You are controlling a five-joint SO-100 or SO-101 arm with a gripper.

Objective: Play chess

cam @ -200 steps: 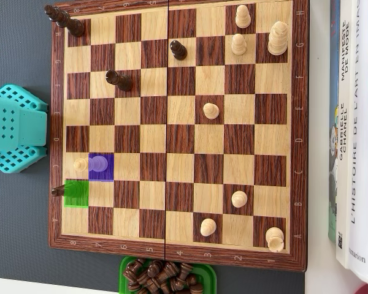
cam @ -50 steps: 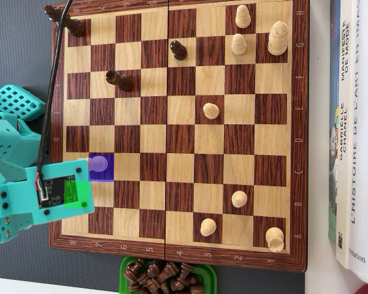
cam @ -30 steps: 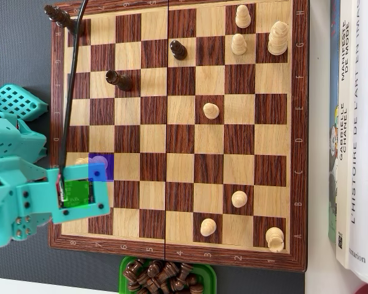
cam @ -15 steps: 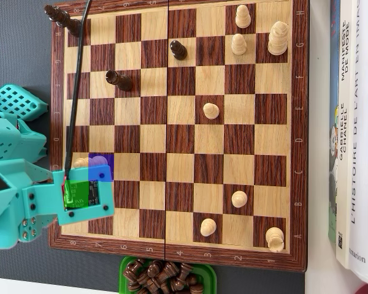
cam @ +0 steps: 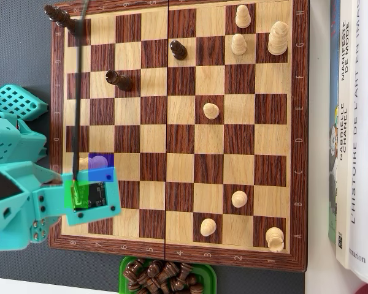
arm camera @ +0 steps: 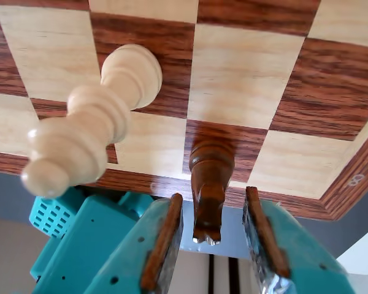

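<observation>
Two views, wrist and overhead. I see the chessboard (cam: pixel 190 131) filling most of the overhead view on a dark mat (cam: pixel 18 49), with books (cam: pixel 354 122) stacked along its right edge and a green tray (cam: pixel 126 275) of captured dark pieces (cam: pixel 162 274) below its lower rim. Light pieces stand scattered over the right half; three dark pieces stand toward the upper left. A purple overlay (cam: pixel 101 166) marks one square near the left edge, and a green overlay (cam: pixel 73 195) marks the one diagonally below it.

My teal arm (cam: pixel 18 208) reaches in from the left, its wrist board (cam: pixel 93 196) covering the green-marked square; a black cable (cam: pixel 78 92) runs up across the left files.

In the wrist view, a tall light piece (arm camera: pixel 92 122) stands just beside the gripper (arm camera: pixel 211 236), close enough to crowd its left side. The dark piece (arm camera: pixel 210 177) stands upright on a dark square at the board's edge row, between the two fingers (arm camera: pixel 162 242). Both pads sit apart from it, with gaps on either side: the jaws are spread and nothing is grasped.
</observation>
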